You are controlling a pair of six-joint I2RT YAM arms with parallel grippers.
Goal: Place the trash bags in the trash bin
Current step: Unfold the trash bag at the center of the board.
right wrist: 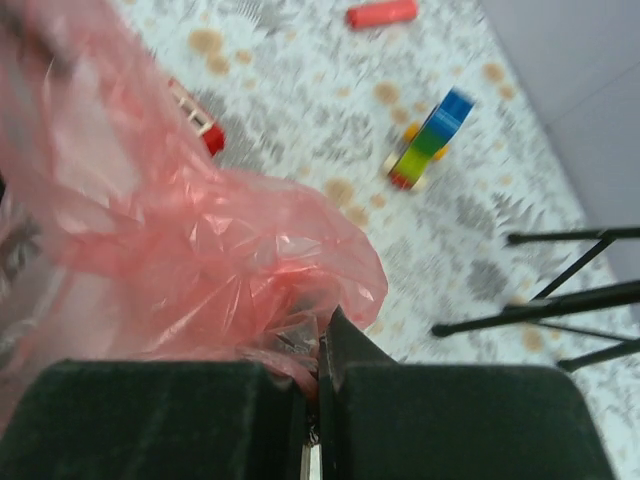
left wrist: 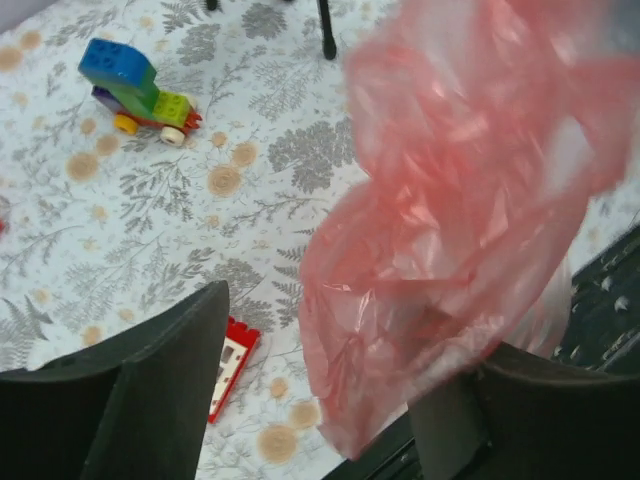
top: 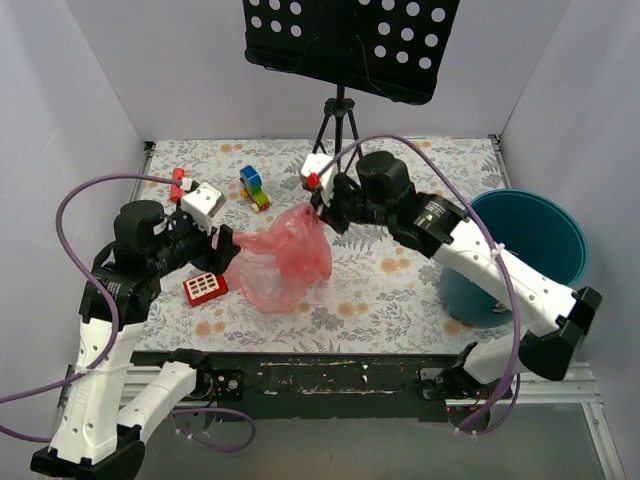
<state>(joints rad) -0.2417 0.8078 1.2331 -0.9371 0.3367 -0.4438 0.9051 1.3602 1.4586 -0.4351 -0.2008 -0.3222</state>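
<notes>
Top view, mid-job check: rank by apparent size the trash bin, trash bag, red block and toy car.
1. trash bin, largest even though it is partly hidden
2. trash bag
3. red block and toy car: these look about alike, so I am not ranking them

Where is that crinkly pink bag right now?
In the overhead view the pink bag is near the middle of the table, pinched at its top by the right gripper, with the teal bin away at the right edge.

left claw stands parted, crinkly red-pink trash bag hanging between its fingers.
</notes>
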